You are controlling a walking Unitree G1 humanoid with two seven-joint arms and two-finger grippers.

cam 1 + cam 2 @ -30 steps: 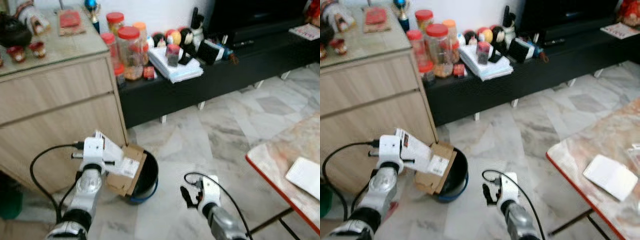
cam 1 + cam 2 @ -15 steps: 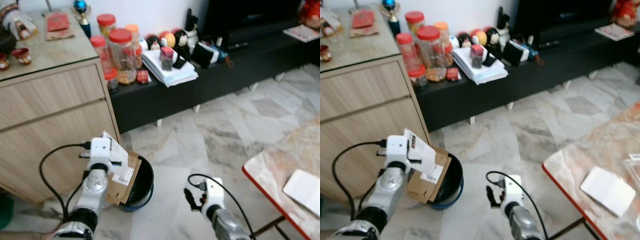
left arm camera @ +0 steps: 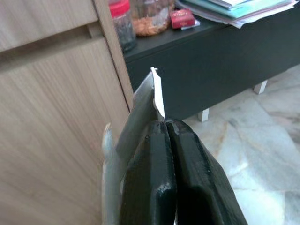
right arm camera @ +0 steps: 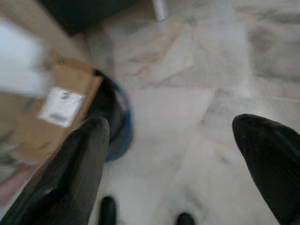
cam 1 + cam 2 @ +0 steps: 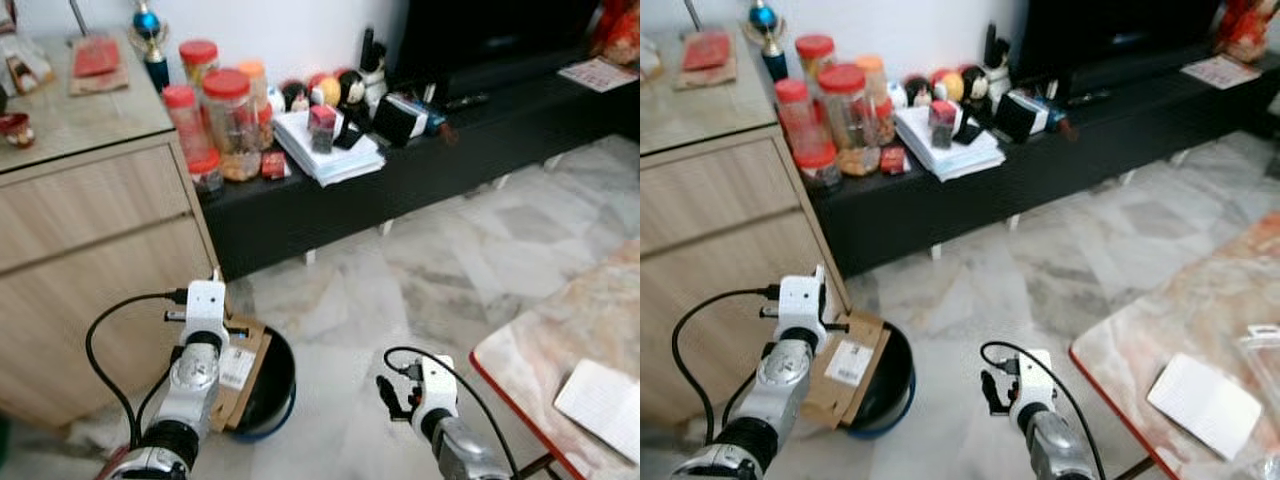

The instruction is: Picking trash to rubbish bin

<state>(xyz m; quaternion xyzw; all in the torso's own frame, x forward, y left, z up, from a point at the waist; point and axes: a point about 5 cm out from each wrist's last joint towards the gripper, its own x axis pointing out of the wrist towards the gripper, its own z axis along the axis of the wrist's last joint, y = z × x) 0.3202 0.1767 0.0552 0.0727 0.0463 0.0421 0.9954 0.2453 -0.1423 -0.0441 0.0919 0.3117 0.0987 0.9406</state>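
2 end effectors over marble floor (image 5: 470,240): left end effector (image 3: 169,129) pinching paper (image 3: 157,91), right end effector (image 4: 187,154) spread.

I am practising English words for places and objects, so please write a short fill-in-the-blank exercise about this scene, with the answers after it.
1. The left gripper is shut on a thin white piece of ____.
2. The brown cardboard box leans on the rim of the dark round ____.
3. The right gripper hangs low over the marble floor with its fingers ____.
4. The jars with red lids stand on the long ____ TV bench.

Missing words: paper; bin; open; black
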